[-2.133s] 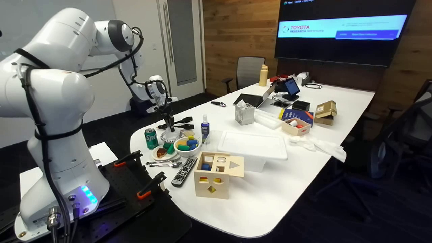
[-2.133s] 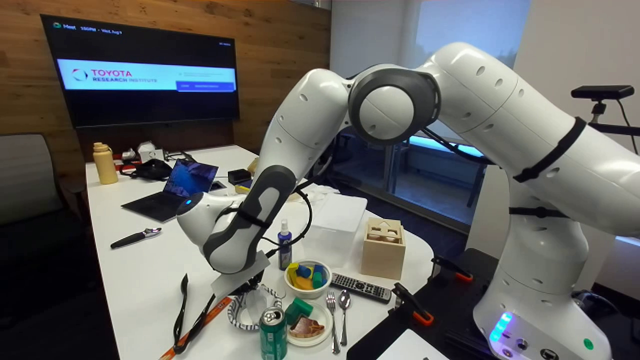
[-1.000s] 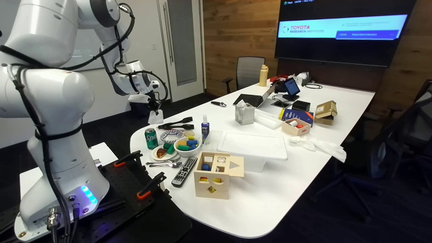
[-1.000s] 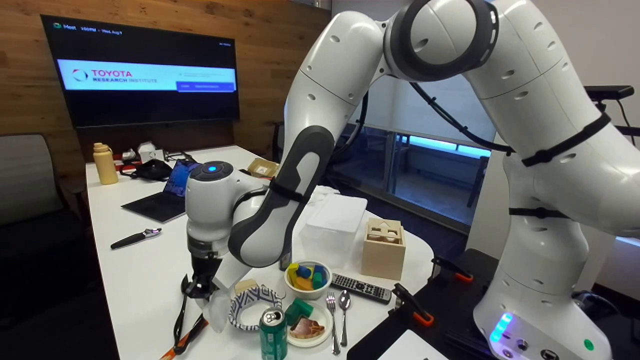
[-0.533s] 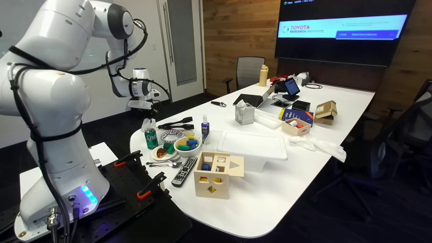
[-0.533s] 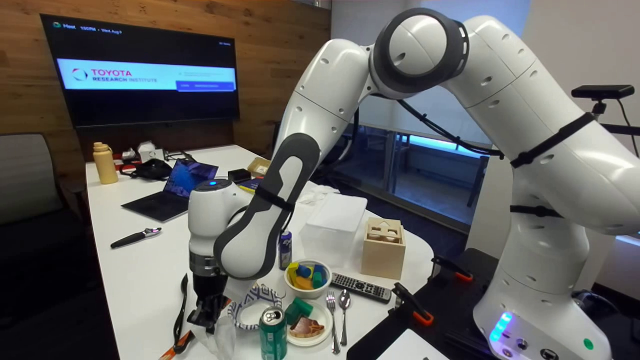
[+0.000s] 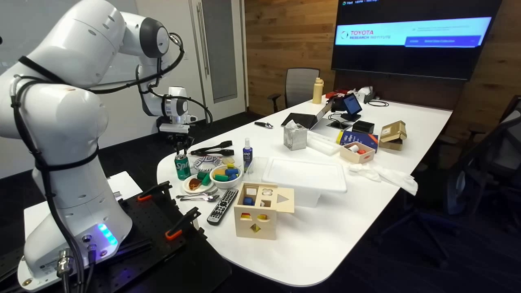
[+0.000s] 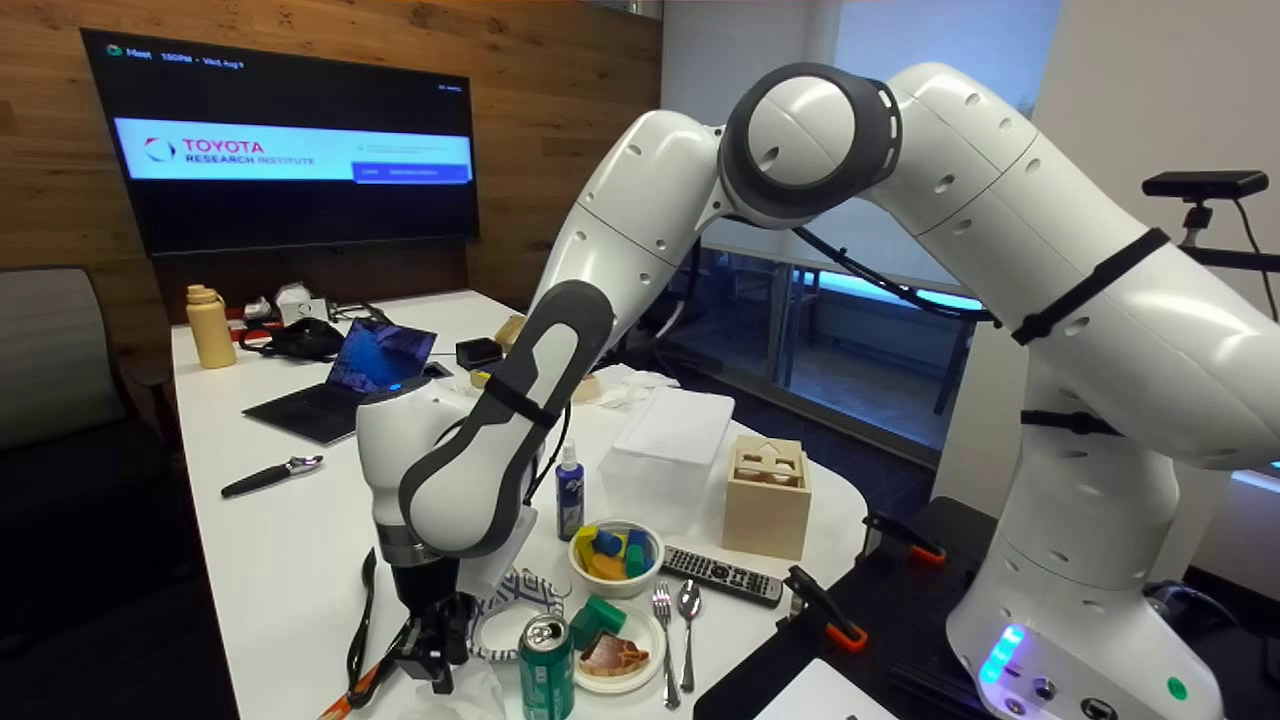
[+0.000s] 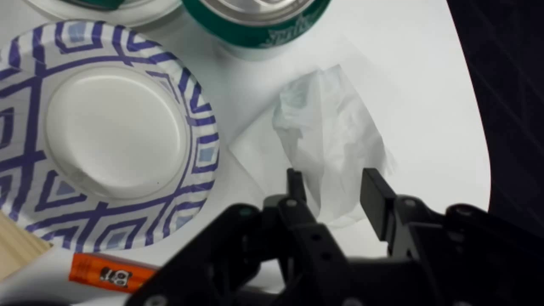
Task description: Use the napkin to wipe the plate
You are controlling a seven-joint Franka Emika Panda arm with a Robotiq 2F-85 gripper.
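Observation:
The white napkin lies crumpled on the table beside the patterned plate, below my gripper; it also shows in an exterior view. My gripper is open, its fingers apart on either side of the napkin's near part and gripping nothing; it shows in both exterior views. A round white plate with a blue-patterned rim sits left of the napkin in the wrist view, with nothing on it. A smaller white plate bears a green block and a toy food piece.
A green soda can stands just beyond the napkin. Black tongs and an orange packet lie near the gripper. A bowl of blocks, spray bottle, remote and wooden box stand further off.
My gripper held the napkin in the patterned plate, lifted it out, and carried it aside and down beside the can. The jaws have opened and the napkin now lies on the table.

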